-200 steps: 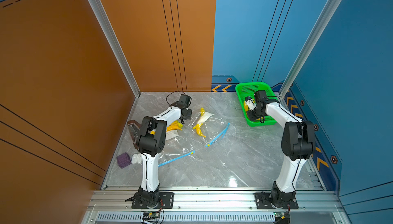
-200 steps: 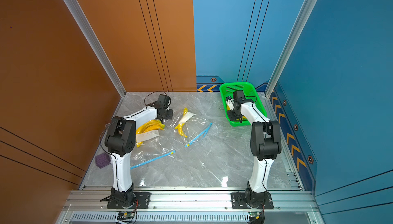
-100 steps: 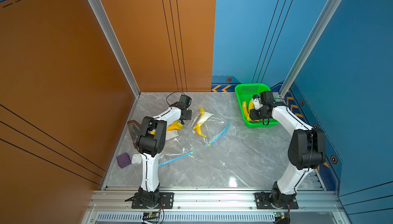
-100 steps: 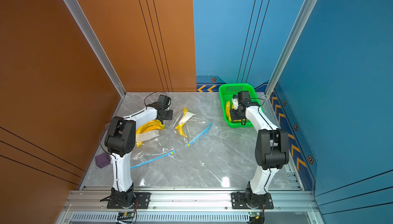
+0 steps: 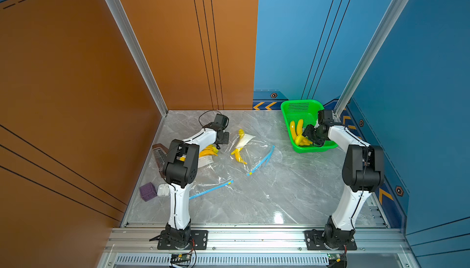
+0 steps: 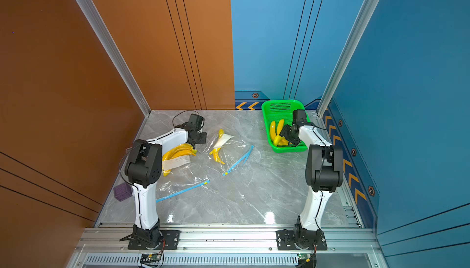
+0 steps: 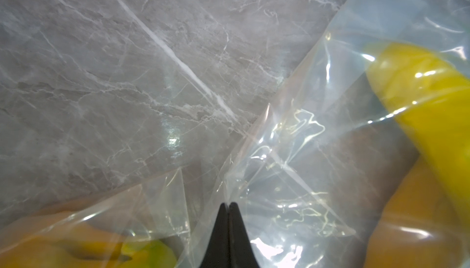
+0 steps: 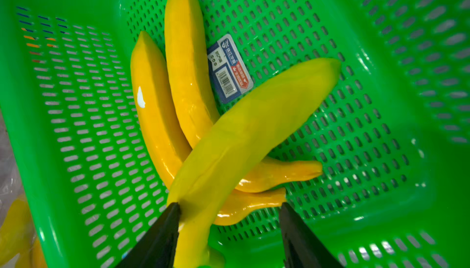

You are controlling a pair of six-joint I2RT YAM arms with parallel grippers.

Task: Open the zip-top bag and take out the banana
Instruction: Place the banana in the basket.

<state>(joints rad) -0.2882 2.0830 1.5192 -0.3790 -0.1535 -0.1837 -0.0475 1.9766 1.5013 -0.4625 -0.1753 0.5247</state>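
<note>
Right gripper (image 8: 229, 204): spread wide above the green basket (image 5: 298, 106) in the far right corner of the table (image 5: 279, 198), touching with one finger the banana (image 8: 254, 126), already out of the bag and lying in the basket across two other bananas (image 8: 157, 101). Left gripper (image 7: 229, 205): pressed together on a fold of the clear zip-top bag (image 7: 292, 177) toward the table's far left, just beside a bagged banana bunch (image 6: 178, 153).
</note>
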